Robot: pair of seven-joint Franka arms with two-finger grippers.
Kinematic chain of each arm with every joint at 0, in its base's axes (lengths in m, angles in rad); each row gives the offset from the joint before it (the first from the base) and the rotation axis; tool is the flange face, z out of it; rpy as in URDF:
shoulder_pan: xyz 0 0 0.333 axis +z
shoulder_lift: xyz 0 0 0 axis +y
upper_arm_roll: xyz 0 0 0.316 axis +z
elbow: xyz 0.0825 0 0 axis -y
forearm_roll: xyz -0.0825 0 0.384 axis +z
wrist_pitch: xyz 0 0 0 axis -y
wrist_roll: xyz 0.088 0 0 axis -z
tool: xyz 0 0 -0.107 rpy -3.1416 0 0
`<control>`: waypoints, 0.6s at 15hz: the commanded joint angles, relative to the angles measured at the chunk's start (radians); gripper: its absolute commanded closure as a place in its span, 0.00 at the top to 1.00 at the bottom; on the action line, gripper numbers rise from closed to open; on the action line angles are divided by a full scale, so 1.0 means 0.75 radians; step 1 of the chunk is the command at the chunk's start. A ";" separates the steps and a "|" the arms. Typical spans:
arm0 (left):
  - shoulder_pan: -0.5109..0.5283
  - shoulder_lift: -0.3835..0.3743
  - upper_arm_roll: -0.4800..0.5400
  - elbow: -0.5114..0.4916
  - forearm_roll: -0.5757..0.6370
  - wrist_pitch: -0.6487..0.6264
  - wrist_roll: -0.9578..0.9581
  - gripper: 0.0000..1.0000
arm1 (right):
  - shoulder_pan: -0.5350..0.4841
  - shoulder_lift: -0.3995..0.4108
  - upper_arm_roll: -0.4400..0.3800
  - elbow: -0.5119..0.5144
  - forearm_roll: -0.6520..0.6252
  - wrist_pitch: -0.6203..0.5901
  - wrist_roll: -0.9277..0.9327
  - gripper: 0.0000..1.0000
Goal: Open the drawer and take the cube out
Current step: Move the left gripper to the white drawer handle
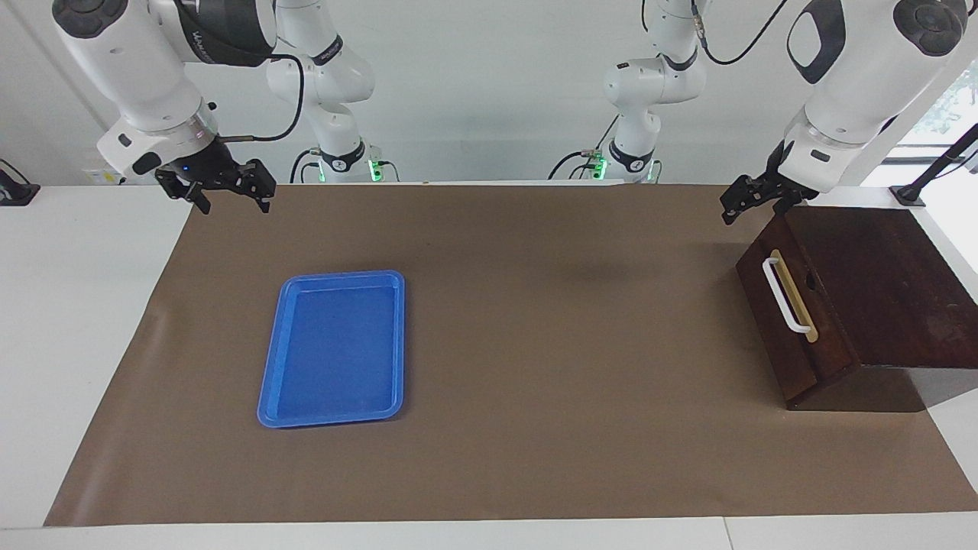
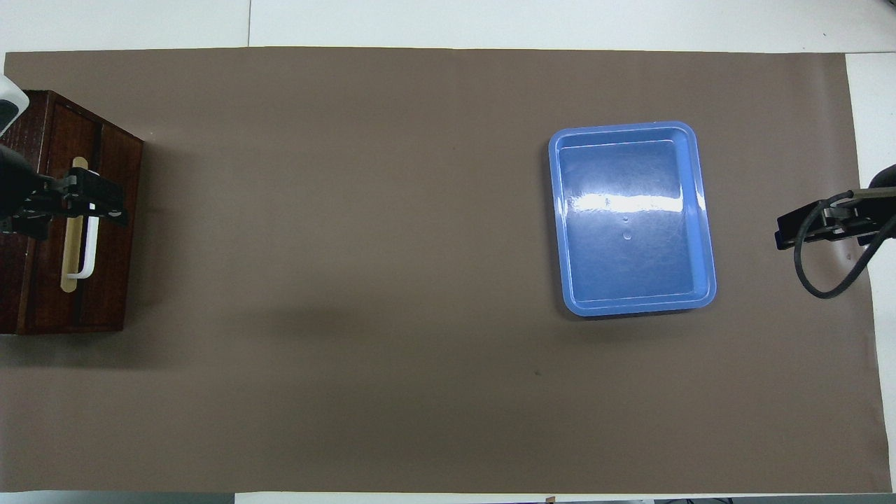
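Left pincer (image 2: 105,203) over closed drawer's (image 2: 112,210) white handle (image 2: 89,248).

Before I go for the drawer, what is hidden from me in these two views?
- The cube: in neither view; the drawer is shut, so its inside is hidden.
- Dark wooden box: cut by the overhead view's edge.
- White handle: its upper end is covered in the overhead view by the left gripper above it.
- Right gripper: waits raised over the table's edge.

A flat blue tray (image 1: 331,348) lay on brown paper (image 1: 535,458) covering the white surface (image 1: 76,305) — well apart from the left pincer (image 1: 752,200), much closer to the right pincer (image 1: 228,191) — with nothing in it.
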 commanded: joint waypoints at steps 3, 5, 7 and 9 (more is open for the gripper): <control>-0.003 -0.028 0.011 -0.036 -0.020 0.031 0.012 1.00 | -0.020 -0.019 0.015 -0.011 -0.007 -0.020 -0.010 1.00; -0.007 -0.028 0.011 -0.036 -0.018 0.031 0.014 1.00 | -0.020 -0.019 0.015 -0.011 -0.007 -0.020 -0.012 1.00; -0.020 -0.028 0.011 -0.036 -0.018 0.047 0.006 1.00 | -0.014 -0.017 0.015 -0.009 -0.007 -0.012 -0.008 1.00; -0.013 -0.028 0.009 -0.038 -0.018 0.070 0.012 1.00 | -0.014 -0.017 0.017 -0.007 -0.005 -0.007 -0.006 1.00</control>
